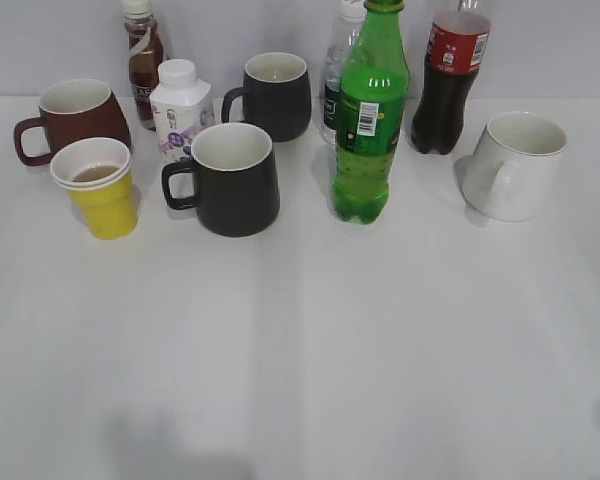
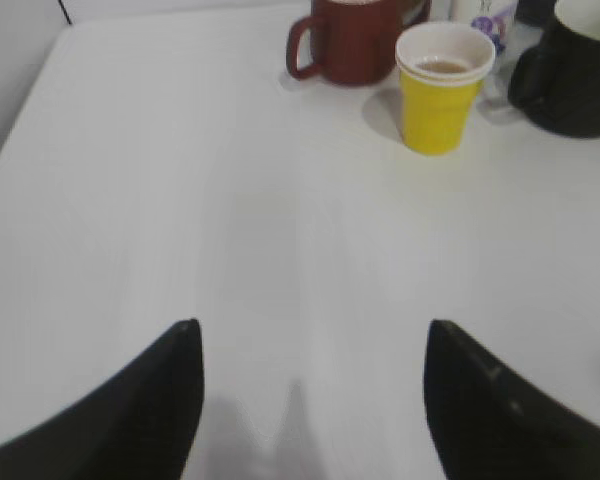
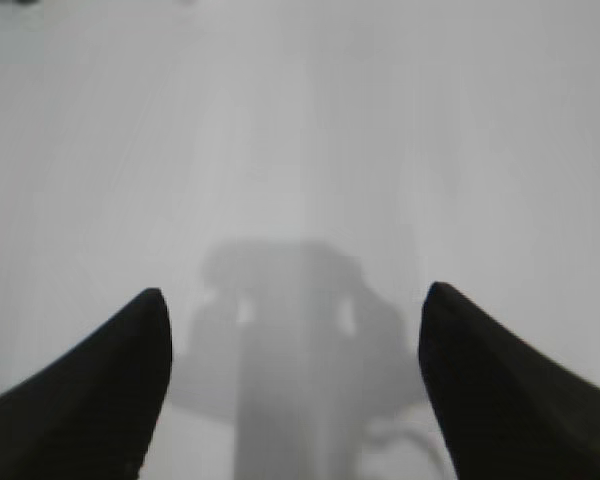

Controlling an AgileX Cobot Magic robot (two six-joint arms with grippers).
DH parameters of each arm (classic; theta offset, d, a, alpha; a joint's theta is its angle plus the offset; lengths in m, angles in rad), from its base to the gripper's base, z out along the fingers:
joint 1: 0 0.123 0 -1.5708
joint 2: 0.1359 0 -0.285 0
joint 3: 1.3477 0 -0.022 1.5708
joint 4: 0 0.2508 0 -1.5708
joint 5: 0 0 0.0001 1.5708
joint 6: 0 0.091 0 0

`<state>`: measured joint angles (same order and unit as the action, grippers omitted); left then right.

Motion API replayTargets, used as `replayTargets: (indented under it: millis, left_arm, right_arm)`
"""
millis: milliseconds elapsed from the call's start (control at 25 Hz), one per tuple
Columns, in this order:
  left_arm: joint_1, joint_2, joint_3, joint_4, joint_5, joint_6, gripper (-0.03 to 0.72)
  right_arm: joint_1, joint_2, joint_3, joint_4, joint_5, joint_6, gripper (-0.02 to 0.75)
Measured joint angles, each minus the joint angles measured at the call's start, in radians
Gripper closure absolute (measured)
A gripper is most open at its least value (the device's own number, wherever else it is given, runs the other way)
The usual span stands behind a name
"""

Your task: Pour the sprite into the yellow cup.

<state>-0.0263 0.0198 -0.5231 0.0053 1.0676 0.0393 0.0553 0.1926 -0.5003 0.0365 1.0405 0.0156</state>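
The sprite point(image 1: 370, 115), a tall green bottle with a green cap and white barcode patch, stands upright at the middle back of the white table. The yellow cup point(image 1: 99, 187) stands at the left, in front of a brown mug; a little brownish liquid shows inside it. It also shows in the left wrist view point(image 2: 440, 86) at the upper right. My left gripper point(image 2: 310, 345) is open and empty over bare table, well short of the cup. My right gripper point(image 3: 295, 310) is open and empty over bare table. Neither gripper shows in the exterior view.
A brown mug point(image 1: 72, 118), two black mugs point(image 1: 230, 178) point(image 1: 276, 94), a white mug point(image 1: 515, 165), a small white bottle point(image 1: 180, 108), a brown tea bottle point(image 1: 143, 58), a clear water bottle point(image 1: 337, 60) and a cola bottle point(image 1: 450, 82) crowd the back. The table's left edge point(image 2: 20, 110) shows in the left wrist view.
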Motion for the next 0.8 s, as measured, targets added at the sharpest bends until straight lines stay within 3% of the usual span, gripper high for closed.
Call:
replayTargets:
  millis: [400, 800]
  left_arm:
    - [0.011, -0.027, 0.003, 0.005, 0.000, 0.000, 0.182]
    - [0.011, -0.027, 0.003, -0.005, 0.000, 0.000, 0.200]
  right_arm:
    - [-0.024, -0.195, 0.000, -0.001, 0.000, 0.000, 0.164]
    - [-0.024, -0.198, 0.001, -0.001, 0.000, 0.000, 0.164]
